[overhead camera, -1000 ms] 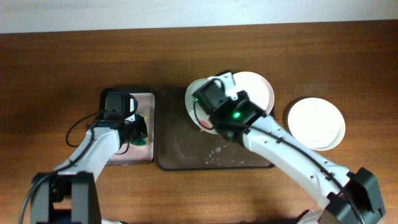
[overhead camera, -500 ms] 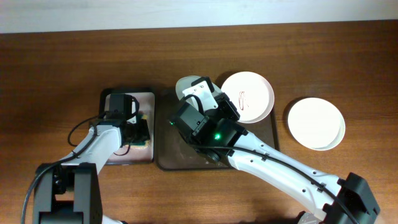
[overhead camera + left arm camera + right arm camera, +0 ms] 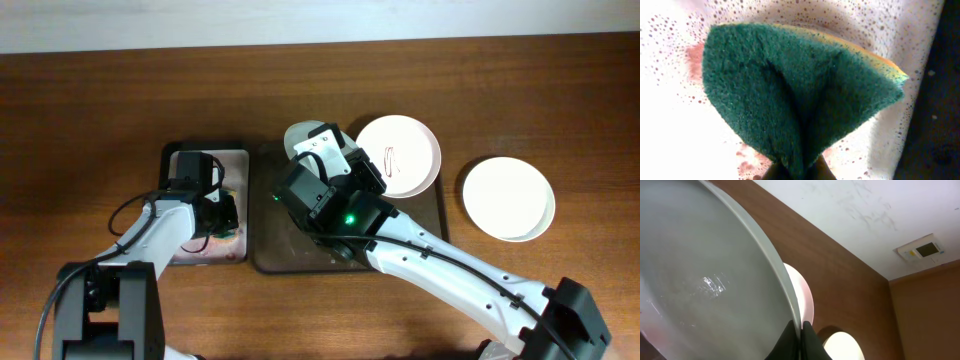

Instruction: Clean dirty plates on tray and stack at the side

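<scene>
My right gripper [image 3: 320,153] is shut on the rim of the pale green-white plate [image 3: 299,136] and holds it tilted up on edge over the left end of the dark brown tray [image 3: 300,255]. In the right wrist view the fingers [image 3: 801,330] pinch that plate's rim [image 3: 705,280]. A white plate with a red squiggle [image 3: 400,155] lies at the tray's far right corner. A plain white plate [image 3: 507,197] lies on the table to the right. My left gripper [image 3: 224,210] is shut on a green sponge [image 3: 795,95], squeezed folded over the sponge tray.
The black-rimmed pinkish-white sponge tray [image 3: 190,255] stands left of the brown tray, and its floor [image 3: 670,130] is spotted with red. Droplets lie on the brown tray's floor [image 3: 345,248]. The wooden table [image 3: 90,110] extends all round.
My right arm swung left with the pale plate and tipped it up on edge, which uncovered the squiggled plate. Over the last half second it holds still. The left gripper barely shifted.
</scene>
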Controlling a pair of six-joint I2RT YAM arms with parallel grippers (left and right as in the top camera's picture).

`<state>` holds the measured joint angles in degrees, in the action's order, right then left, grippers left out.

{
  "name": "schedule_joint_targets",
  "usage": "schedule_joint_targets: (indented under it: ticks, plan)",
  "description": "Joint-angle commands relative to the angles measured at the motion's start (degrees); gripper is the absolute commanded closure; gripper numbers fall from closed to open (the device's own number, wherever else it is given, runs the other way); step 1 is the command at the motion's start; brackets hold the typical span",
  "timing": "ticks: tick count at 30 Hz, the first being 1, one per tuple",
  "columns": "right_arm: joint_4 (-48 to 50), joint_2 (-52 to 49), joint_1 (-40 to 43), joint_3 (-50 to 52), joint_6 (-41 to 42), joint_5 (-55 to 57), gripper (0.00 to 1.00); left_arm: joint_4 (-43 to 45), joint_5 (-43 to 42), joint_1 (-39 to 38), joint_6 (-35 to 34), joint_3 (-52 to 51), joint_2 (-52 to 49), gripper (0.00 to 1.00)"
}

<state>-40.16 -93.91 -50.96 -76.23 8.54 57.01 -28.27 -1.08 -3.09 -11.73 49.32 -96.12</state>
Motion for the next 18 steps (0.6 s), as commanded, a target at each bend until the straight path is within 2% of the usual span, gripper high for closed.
schedule_joint_targets:
  ticks: [1, 3, 4, 5, 7, 11, 18]
  plan:
    - [0.48, 1.29, 0.31, 0.13, 0.02, 2.21, 0.96, -0.07, 1.44, 0.26, 3.69, 1.99, -0.46, 1.00]
    - [0.55, 1.29, 0.68, 0.13, 0.02, 2.64, 0.96, -0.61, 1.46, 0.26, 3.69, 3.15, -0.28, 1.00]
    - [0.55, 1.29, 0.81, 0.13, 0.02, 3.63, 0.96, -0.79, 1.49, 0.26, 3.69, 3.72, -0.28, 0.84]
    - [0.55, 1.29, 0.83, 0.13, 0.02, 4.79, 0.96, -0.74, 1.49, 0.26, 3.69, 4.42, -0.26, 0.61]
    - [0.57, 1.29, 0.83, 0.13, 0.02, 5.11, 0.96, -0.39, 2.32, 0.26, 3.69, 5.29, -0.26, 0.36]
    - [0.61, 1.29, 0.83, 0.13, 0.04, 5.05, 0.96, 2.45, 2.60, 0.26, 3.69, 6.64, -0.28, 0.30]
    - [0.59, 1.29, 0.83, 0.13, 0.04, 4.94, 0.96, 4.92, 5.14, 0.26, 3.69, 6.60, -2.27, 0.29]
